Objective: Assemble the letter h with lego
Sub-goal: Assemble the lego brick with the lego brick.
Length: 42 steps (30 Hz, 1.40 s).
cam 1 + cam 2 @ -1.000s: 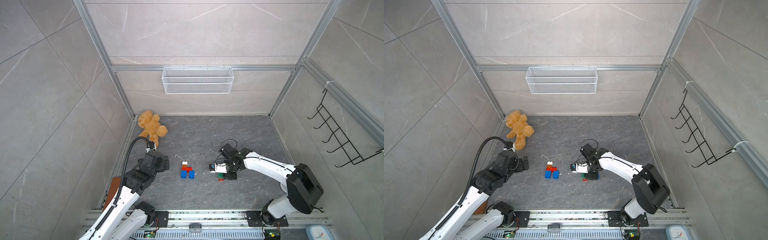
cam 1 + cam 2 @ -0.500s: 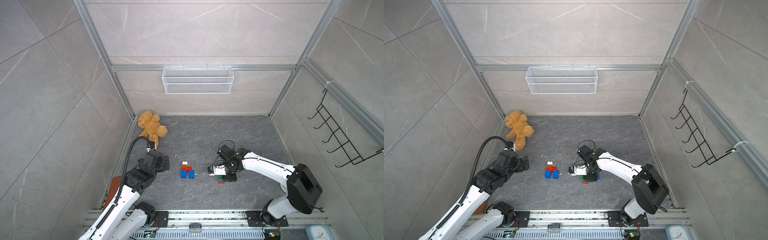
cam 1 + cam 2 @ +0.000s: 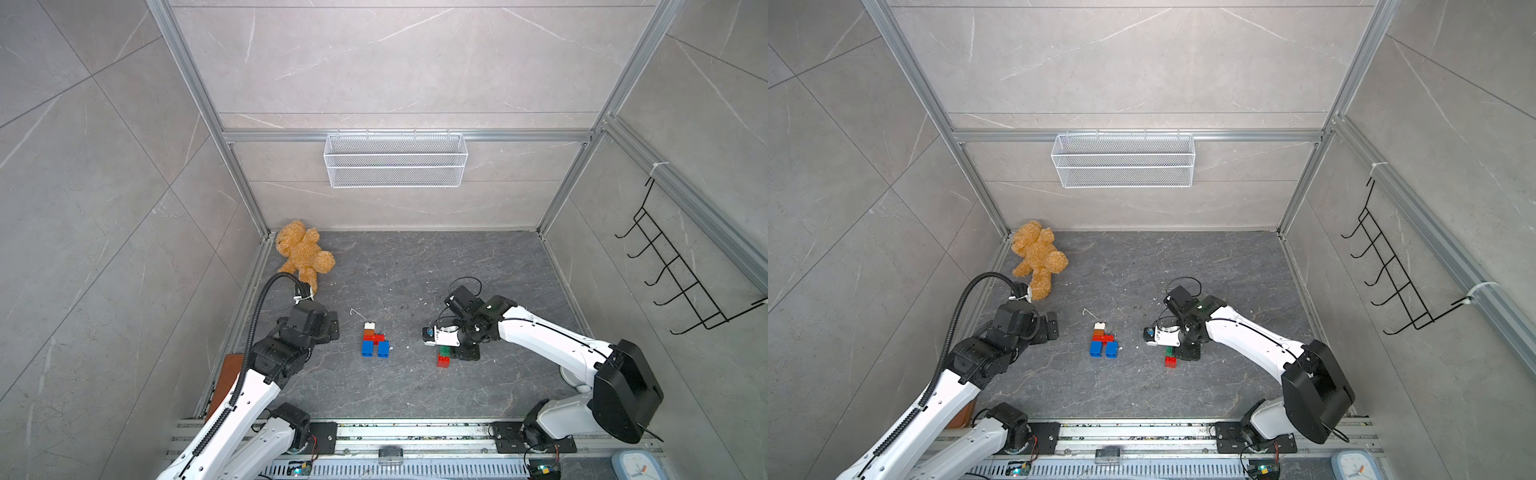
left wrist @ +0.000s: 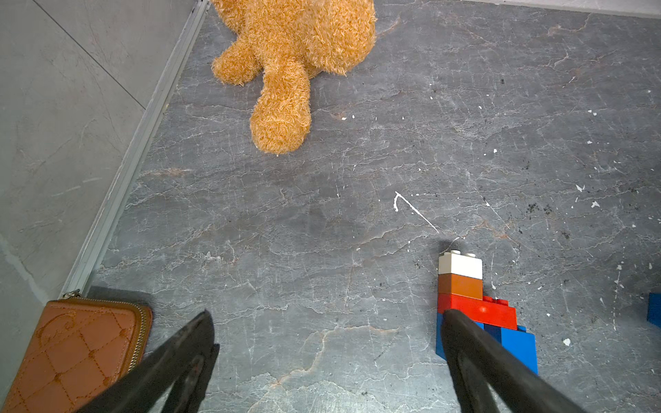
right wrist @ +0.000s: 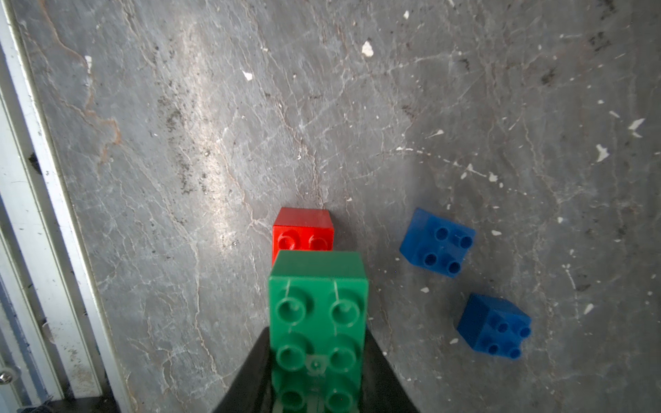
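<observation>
Nothing much has shifted: the right pincer (image 5: 316,343) still clamps the green brick (image 5: 317,286), whose rear end is cut off by the frame. One small red brick (image 5: 303,229) sits just past the pincer's tips, half covered. Two loose blue bricks (image 5: 438,243) lie beside that pincer on the desk (image 5: 179,178). The left pincer (image 4: 326,314) gapes wide, empty; one finger hides part of the stack (image 4: 461,286): one white, one brown, one red, two blue.

The green brick (image 5: 317,314) hides part of the red brick (image 5: 303,223) and runs off the right wrist view. The left wrist view cuts off the bear (image 4: 297,53) and wallet (image 4: 71,350) at its edges.
</observation>
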{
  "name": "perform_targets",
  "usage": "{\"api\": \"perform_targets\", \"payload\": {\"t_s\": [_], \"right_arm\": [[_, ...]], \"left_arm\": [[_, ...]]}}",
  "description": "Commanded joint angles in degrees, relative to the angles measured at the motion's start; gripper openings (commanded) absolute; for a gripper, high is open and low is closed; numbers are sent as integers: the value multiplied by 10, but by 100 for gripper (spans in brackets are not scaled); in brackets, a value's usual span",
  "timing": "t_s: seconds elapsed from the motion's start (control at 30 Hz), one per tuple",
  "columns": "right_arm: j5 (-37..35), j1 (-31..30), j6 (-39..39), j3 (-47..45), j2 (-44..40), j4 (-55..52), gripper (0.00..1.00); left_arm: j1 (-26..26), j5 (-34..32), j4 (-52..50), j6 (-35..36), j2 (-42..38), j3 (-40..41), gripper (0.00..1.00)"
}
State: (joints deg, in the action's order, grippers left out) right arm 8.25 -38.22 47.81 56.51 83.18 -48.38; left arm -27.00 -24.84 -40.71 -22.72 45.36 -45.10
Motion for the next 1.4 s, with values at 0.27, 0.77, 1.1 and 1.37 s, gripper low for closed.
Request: {"api": "perform_targets", "payload": {"t_s": [0.27, 0.77, 1.1, 1.37], "right_arm": [[12, -2, -13, -1, 42, 7, 0], [10, -9, -21, -7, 59, 4, 0], [-16, -8, -12, -6, 44, -8, 0], [-12, -8, -12, -14, 40, -10, 0]], "left_arm": [[-1, 3, 3, 4, -3, -16, 100], [0, 6, 3, 4, -3, -16, 100], [-1, 10, 4, 3, -3, -15, 100], [-1, 11, 3, 4, -5, -16, 100]]}}
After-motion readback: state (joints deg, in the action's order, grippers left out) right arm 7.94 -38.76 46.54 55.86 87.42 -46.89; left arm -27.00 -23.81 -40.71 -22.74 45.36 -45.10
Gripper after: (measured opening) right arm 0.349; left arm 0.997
